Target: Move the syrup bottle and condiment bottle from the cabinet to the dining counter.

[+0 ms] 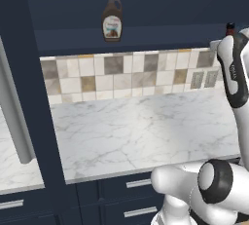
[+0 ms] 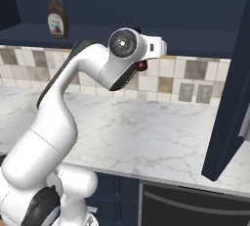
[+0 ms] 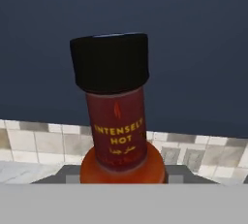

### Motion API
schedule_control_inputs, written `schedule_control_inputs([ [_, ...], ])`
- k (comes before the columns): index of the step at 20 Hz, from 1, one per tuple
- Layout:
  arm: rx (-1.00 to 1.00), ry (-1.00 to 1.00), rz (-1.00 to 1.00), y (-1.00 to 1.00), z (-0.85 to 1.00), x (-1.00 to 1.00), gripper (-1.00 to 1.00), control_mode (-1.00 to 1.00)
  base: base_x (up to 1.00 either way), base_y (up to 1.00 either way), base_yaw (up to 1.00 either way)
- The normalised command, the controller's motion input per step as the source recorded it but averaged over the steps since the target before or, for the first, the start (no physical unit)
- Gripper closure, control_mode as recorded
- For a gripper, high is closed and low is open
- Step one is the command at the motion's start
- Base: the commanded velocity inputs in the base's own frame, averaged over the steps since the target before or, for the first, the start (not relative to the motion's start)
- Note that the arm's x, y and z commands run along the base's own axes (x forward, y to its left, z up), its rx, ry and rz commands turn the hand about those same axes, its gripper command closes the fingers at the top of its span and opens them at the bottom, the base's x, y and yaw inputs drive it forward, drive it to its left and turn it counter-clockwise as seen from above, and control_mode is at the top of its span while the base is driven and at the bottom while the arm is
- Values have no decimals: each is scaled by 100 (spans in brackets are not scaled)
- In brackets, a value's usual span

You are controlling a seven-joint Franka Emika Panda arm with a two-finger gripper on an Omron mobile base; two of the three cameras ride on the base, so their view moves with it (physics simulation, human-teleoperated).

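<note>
The condiment bottle [image 3: 116, 126], slim and red with a black cap and a red label, stands upright close before the hand camera. My gripper [image 3: 123, 175] is shut on its lower body, with grey pads at either side. In the right base view its red base [image 2: 142, 65] peeks out under my hand, in front of the cabinet shelf. Its cap [image 1: 230, 28] shows behind my arm in the left base view. The syrup bottle [image 1: 112, 19] [image 2: 57, 20], dark brown with a pale label, stands upright on the shelf of the open navy cabinet [image 1: 160, 39] [image 2: 195, 5]. The dining counter is out of view.
A marble worktop [image 1: 146, 131] [image 2: 156, 137] lies below the cabinet, backed by a tiled wall [image 1: 121, 78] with two outlets [image 2: 195, 93]. Open cabinet doors hang at the left [image 1: 29, 97] and at the right [image 2: 229, 102]. Navy drawers [image 1: 131, 185] sit under the worktop.
</note>
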Motion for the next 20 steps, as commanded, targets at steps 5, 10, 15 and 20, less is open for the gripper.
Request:
schedule_control_inputs([
  [5, 0, 6, 11, 60, 0, -68, 100, -100, 0, 0, 0],
  [10, 2, -6, 1, 53, -4, -45, 100, -100, 0, 0, 0],
  [15, 7, -13, 0, 28, -2, -21, 100, -100, 0, 0, 0],
  [20, 5, -7, -7, 12, -1, -15, 100, -100, 0, 0, 0],
])
